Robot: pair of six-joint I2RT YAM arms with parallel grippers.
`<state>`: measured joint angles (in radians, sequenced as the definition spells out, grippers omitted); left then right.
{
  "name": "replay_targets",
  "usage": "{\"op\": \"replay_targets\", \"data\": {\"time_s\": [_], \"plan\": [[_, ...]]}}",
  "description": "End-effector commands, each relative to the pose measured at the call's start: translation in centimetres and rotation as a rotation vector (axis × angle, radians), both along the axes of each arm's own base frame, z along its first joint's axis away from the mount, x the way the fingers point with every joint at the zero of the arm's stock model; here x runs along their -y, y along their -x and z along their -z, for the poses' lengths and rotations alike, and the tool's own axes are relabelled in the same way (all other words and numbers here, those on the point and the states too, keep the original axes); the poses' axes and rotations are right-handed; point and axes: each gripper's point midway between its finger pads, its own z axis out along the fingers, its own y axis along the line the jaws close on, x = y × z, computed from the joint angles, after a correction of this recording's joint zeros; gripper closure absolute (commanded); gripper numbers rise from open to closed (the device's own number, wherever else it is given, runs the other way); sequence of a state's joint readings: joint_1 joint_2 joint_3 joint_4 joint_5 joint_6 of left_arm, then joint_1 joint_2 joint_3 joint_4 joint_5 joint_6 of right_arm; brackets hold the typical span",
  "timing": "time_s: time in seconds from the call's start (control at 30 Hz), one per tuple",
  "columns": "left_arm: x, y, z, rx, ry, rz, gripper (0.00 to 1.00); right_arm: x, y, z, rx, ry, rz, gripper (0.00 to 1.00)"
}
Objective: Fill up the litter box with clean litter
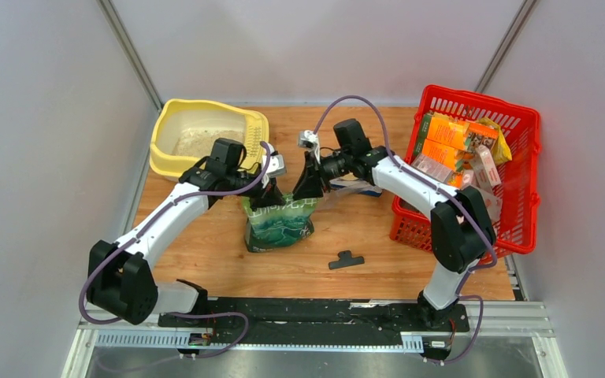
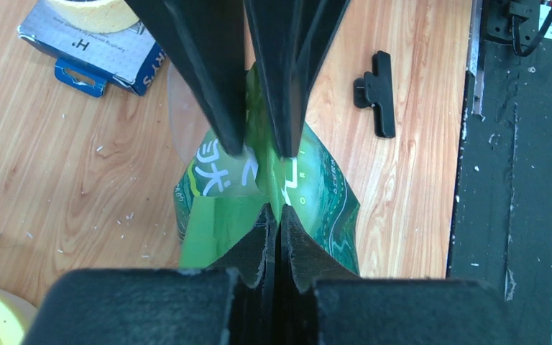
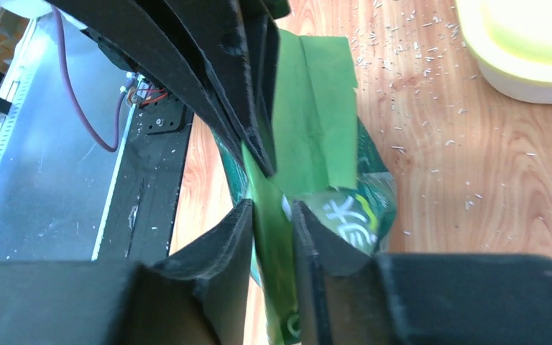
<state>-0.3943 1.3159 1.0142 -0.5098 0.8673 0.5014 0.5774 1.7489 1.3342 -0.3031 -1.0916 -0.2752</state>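
The clean litter pouch (image 1: 278,227) is seen standing at the middle of the top view, on the wooden surface (image 1: 205,252), with its top edge pulled up. That edge is gripped from one side. The left pincer (image 2: 279,230) is pressed nearly closed on a thin fold of the green film, and the right pincer (image 3: 272,215) is held at a narrow gap with a fold of the film loose between its fingers. The two pincers are set just beside each other above the pouch.

The litter box (image 1: 163,130) is found at the upper left of the top view, near the pouch but apart from it, and pale granules (image 1: 205,142) are spread over its floor. A black clip (image 1: 347,260) lies to the lower right of the pouch. A red basket (image 1: 520,126) with orange cartons (image 1: 445,130) is placed at the right edge.
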Motion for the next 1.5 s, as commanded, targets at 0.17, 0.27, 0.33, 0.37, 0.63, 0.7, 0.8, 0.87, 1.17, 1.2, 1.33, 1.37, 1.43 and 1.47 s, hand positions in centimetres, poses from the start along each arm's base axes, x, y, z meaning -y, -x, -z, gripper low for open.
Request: {"op": "replay_targets", "data": {"time_s": [0.17,0.27,0.33,0.37,0.63,0.7,0.8,0.87,1.17,1.2,1.33,1.37,1.43,1.47], "plan": [[-0.5,1.9,-0.7,-0.004,-0.016,0.062,1.0,4.1,0.1,-1.6,0.163,-0.015,-0.098,0.55],[-0.5,2.0,-0.6,-0.022,-0.006,0.048,1.0,4.3,0.5,-1.3,0.191,-0.009,-0.108,0.53],[-0.4,2.0,-0.6,-0.036,0.0,0.039,1.0,4.3,0.6,-1.0,0.212,-0.002,-0.112,0.52],[-0.4,1.9,-0.6,-0.036,0.003,0.036,1.0,4.3,0.8,-0.8,0.211,-0.001,-0.114,0.52],[-0.2,1.2,-0.8,-0.087,0.033,-0.002,1.0,3.9,0.2,-0.5,0.272,0.008,-0.062,0.59],[-0.2,1.2,-0.8,-0.085,0.034,-0.002,1.0,3.6,-0.4,-0.3,0.304,0.001,-0.025,0.76],[-0.1,1.2,-0.8,-0.076,0.037,0.005,0.88,3.4,-1.0,-0.9,0.299,-0.014,0.024,0.96],[0.2,1.0,-0.8,-0.058,0.039,0.014,0.74,3.2,-1.0,-1.0,0.273,-0.016,0.037,1.0],[2.6,-1.6,-2.8,0.09,0.082,0.018,0.57,3.0,-1.0,-1.2,0.231,-0.013,0.032,1.0],[2.9,-1.7,-3.1,0.095,0.089,0.027,0.58,3.0,-1.0,-1.1,0.224,-0.011,0.033,1.0],[3.7,-1.6,-2.6,0.08,0.09,0.053,0.65,3.0,-1.1,-1.1,0.215,-0.01,0.038,1.0],[3.8,-1.6,-2.5,0.075,0.09,0.056,0.68,3.0,-1.1,-1.1,0.215,-0.01,0.04,1.0],[4.0,-1.3,-2.2,0.056,0.094,0.067,0.75,2.9,-1.2,-1.1,0.207,-0.01,0.046,1.0],[4.0,-1.3,-2.1,0.051,0.096,0.067,0.79,2.8,-1.3,-1.1,0.204,-0.01,0.047,1.0]]}}
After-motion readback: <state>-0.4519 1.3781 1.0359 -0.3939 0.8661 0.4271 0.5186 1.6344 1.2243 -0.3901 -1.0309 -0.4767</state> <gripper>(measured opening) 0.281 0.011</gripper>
